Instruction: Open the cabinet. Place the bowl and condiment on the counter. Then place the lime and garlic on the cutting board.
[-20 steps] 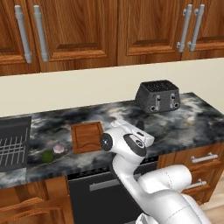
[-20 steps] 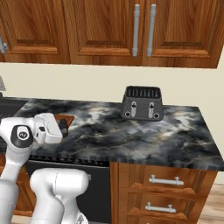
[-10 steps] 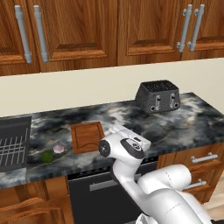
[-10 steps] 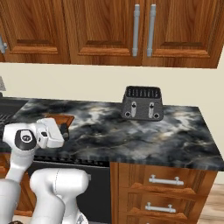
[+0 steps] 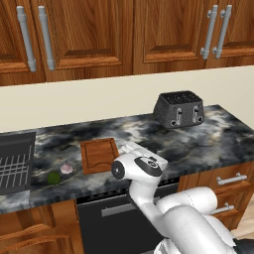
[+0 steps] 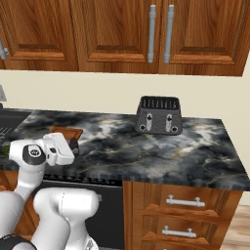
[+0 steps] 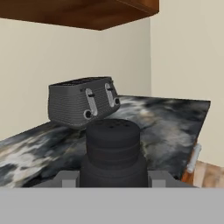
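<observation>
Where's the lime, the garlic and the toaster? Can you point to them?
lime (image 5: 53, 177), left base view, middle of the green fruit.
garlic (image 5: 66, 168), left base view, top of the pinkish bulb.
toaster (image 6: 158, 116), right base view, its front face between the levers.

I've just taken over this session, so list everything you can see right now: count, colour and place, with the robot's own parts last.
Wall cabinet: several reddish-brown doors, all shut, grey bar handles, above the counter.
Counter: one, black and grey marbled stone.
Toaster: one, dark grey, at the back right of the counter.
Cutting board: one, brown wood, bare, left of the arm.
Garlic: one, whitish-pink, on the counter left of the board.
Lime: one, green, on the counter beside the garlic.
Sink rack: one, dark, far left.
Drawers: brown, grey handles, under the counter.
Condiment bottle: one, black, between the fingers in the hand view.
Gripper: closed on the bottle.
Arm: white, at the counter's front edge.
</observation>
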Motion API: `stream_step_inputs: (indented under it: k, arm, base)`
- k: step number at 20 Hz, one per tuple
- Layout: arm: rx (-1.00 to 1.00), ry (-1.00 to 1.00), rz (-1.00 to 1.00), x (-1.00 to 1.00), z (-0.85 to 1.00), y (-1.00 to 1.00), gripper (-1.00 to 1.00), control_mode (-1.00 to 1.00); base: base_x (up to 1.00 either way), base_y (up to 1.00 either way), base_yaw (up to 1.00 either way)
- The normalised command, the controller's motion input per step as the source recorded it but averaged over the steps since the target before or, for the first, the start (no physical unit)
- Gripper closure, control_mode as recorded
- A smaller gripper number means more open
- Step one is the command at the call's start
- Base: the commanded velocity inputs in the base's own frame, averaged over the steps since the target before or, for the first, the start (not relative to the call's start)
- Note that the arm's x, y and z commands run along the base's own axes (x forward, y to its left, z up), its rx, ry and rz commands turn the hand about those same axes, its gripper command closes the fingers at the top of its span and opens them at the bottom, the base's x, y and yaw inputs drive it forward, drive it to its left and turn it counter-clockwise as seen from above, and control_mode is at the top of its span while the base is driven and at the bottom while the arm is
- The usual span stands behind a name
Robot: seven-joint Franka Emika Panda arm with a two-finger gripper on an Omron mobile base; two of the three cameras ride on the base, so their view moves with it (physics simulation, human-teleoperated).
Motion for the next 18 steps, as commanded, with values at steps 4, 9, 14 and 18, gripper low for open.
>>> stream_step_inputs:
  k: [4,9,14,18]
  arm:
    - [0.00,0.00,0.00,0.33,-0.04,0.16,1.00,-1.00]
    - [0.00,0.00,0.00,0.28,-0.16,0.18,1.00,-1.00]
    - [0.00,0.00,0.00,0.25,-0.31,0.17,1.00,-1.00]
    - [0.00,0.00,0.00,0.22,-0.27,0.11,1.00,-1.00]
  base:
    - [0.00,0.00,0.00]
    - [0.00,0.00,0.00]
    - [0.00,0.00,0.00]
    - [0.00,0.00,0.00]
